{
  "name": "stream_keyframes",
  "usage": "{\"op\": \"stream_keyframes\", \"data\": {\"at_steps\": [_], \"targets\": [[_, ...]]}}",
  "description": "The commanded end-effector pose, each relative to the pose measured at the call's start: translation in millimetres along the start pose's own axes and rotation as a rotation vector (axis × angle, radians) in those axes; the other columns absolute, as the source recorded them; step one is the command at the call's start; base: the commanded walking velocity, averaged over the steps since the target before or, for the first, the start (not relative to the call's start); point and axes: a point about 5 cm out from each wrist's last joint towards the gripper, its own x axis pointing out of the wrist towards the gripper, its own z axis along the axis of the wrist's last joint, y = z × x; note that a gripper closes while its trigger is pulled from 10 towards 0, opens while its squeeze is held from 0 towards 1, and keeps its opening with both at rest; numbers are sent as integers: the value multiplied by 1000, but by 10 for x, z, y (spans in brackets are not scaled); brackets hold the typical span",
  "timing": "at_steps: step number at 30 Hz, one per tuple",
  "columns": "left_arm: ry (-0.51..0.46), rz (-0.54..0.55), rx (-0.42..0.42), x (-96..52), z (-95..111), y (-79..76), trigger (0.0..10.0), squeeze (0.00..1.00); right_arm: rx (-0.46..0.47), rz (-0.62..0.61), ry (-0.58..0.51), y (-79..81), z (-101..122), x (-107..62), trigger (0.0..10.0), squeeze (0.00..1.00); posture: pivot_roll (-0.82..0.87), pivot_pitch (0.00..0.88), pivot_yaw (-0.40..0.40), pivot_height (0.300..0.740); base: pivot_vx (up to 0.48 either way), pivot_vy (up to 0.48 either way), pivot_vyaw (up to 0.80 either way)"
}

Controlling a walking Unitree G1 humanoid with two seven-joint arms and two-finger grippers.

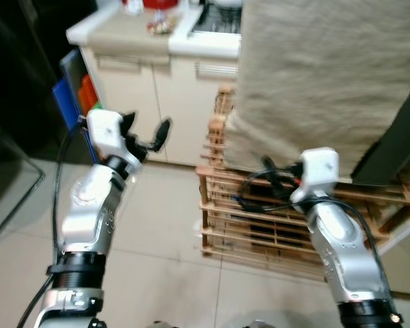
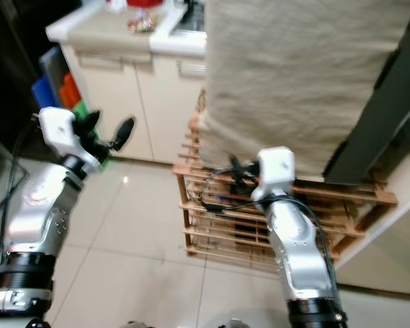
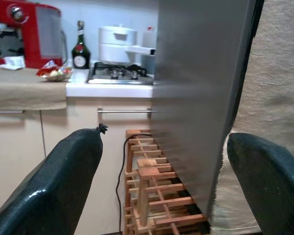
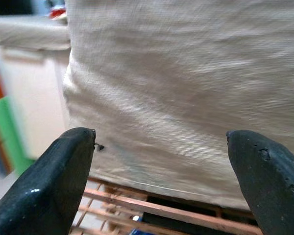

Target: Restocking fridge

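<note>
Large beige woven cloth [image 1: 328, 75] drapes over the upper right of the scene, hanging down over a slatted wooden rack [image 1: 260, 219] that stands on pale tiled floor [image 1: 164, 225]. A tall grey metal panel [image 3: 201, 93], possibly the fridge door or side, stands edge-on between cloth and kitchen in the left wrist view; cannot tell for sure it is the fridge. Dark slanted panel borders the cloth on the right.

Cream cabinet run [image 1: 150, 96] with white countertop [image 1: 198, 44] sits behind, left of the rack. On it: gas hob [image 3: 118, 73], white pot [image 3: 118, 44], red appliance [image 3: 32, 34], dark green bottle [image 3: 79, 46], small packet [image 3: 53, 72]. Blue, orange and green flat items [image 1: 78, 96] lean at the cabinet's left end.

Left gripper [image 1: 147, 137] is raised over the floor, near the cabinet front, fingers spread apart, holding nothing. Right gripper [image 4: 161, 186] points at the cloth just above the rack, fingers wide apart, empty; black cables [image 1: 260, 184] loop at its wrist.
</note>
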Motion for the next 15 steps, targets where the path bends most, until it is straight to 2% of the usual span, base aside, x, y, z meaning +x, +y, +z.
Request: {"op": "stream_keyframes", "data": {"at_steps": [1, 9, 15], "targets": [[37, 17, 24, -20, 24, 55, 10000, 0, 28, -2, -30, 59, 35, 0, 10000, 0, -92, 0, 63, 740, 0, 480, -781], [58, 2, 20, -32, -23, 42, 10000, 0, 39, -64, -41, -28, 4, -78, 10000, 0, -110, 0, 94, 740, 0, 480, -781], [77, 36, 37, -76, -85, 52, 10000, 0, 29, -86, -44, -66, -6, -89, 10000, 0, -113, 0, 96, 740, 0, 478, -781]]}}
